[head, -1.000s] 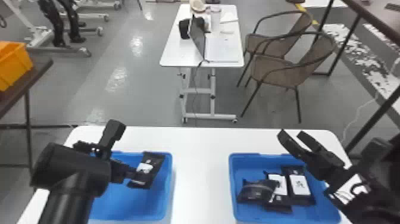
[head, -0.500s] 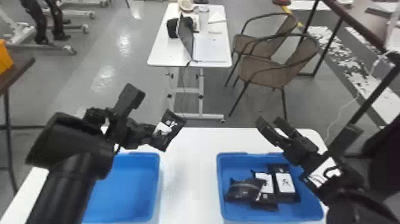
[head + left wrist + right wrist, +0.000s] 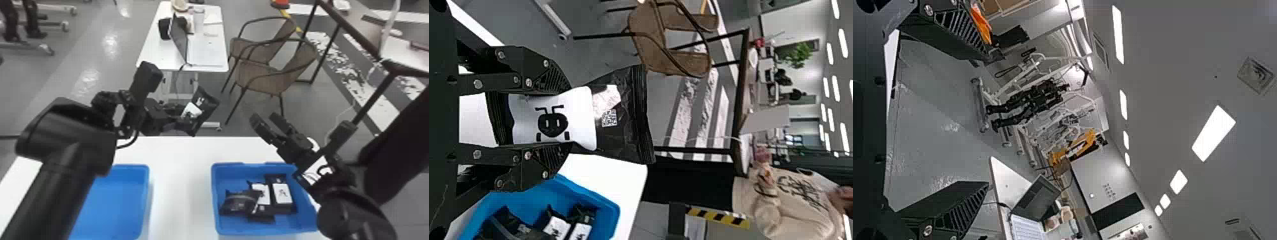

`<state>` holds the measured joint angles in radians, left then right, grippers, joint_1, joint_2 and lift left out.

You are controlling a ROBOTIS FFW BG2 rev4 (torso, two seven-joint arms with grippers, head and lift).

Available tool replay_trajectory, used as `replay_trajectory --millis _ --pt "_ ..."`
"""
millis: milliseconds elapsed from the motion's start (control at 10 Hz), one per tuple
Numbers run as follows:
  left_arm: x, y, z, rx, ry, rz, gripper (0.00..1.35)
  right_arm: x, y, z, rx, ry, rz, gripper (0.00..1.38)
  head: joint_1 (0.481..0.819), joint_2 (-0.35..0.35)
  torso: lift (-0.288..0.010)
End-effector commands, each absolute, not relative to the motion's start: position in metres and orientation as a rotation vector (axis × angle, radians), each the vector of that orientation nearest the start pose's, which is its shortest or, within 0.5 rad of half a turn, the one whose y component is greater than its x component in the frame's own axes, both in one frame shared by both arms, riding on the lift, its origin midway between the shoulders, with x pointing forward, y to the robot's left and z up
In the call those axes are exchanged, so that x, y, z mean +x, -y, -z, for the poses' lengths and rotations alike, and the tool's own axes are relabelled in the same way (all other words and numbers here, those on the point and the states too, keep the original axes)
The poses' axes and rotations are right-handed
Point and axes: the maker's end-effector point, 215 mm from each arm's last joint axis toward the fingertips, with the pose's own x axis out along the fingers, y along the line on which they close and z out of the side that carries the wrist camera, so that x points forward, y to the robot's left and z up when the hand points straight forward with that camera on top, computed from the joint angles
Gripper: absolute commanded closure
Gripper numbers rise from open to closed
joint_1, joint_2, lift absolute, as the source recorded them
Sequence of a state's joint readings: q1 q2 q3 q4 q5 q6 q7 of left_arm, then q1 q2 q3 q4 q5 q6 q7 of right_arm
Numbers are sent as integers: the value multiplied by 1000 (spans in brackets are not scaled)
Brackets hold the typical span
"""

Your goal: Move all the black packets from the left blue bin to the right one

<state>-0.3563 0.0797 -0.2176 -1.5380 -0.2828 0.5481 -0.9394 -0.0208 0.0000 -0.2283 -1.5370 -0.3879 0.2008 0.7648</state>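
Observation:
My left gripper (image 3: 178,119) is raised above the white table's far edge, shut on a black packet (image 3: 206,107) with a white label. In the left wrist view, my left gripper (image 3: 551,117) pinches the sides of that packet (image 3: 621,120). Below and behind the arm, the visible part of the left blue bin (image 3: 108,201) holds no packet. Several black packets (image 3: 282,193) lie in the right blue bin (image 3: 265,228). Above that bin's far side stands my right gripper (image 3: 266,123), its fingers apart with nothing between them; in the right wrist view, my right gripper (image 3: 970,125) is likewise open.
The white table (image 3: 182,178) runs between the two bins. Beyond it stand a small white desk (image 3: 153,54) with a laptop (image 3: 178,38) and two brown chairs (image 3: 261,73). A dark-framed table (image 3: 367,35) is at the far right.
My left gripper has lifted the packet up out of the left bin and carried it to the right. The head view has shifted slightly; my right gripper is still open.

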Motion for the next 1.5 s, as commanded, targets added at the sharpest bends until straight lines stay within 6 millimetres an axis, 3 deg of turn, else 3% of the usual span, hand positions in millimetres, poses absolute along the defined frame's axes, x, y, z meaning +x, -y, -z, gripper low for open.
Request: replay_trajectory --millis 0,200,400,900,1000,1100,1200,1400 --pt "583 -8 340 246 -335 1021 820 568 190 321 430 27 -573 110 695 -147 0" --pt "575 24 342 256 -314 1080 820 576 189 304 417 62 -577 110 682 -170 0" --pt "572 39 345 270 -309 1107 820 582 180 295 410 72 -596 111 670 -199 0" --pt "581 57 329 303 -273 1125 820 584 148 300 398 27 -651 111 657 -192 0" --pt "580 62 328 304 -273 1135 820 585 143 298 398 24 -661 168 657 -190 0" --pt "579 65 327 300 -270 1142 820 587 140 298 405 18 -666 475 654 -190 0" --pt "578 69 327 299 -269 1147 820 588 140 299 409 15 -659 883 653 -190 0" --pt "577 71 327 292 -268 1152 820 588 140 301 410 13 -650 1039 653 -194 0"
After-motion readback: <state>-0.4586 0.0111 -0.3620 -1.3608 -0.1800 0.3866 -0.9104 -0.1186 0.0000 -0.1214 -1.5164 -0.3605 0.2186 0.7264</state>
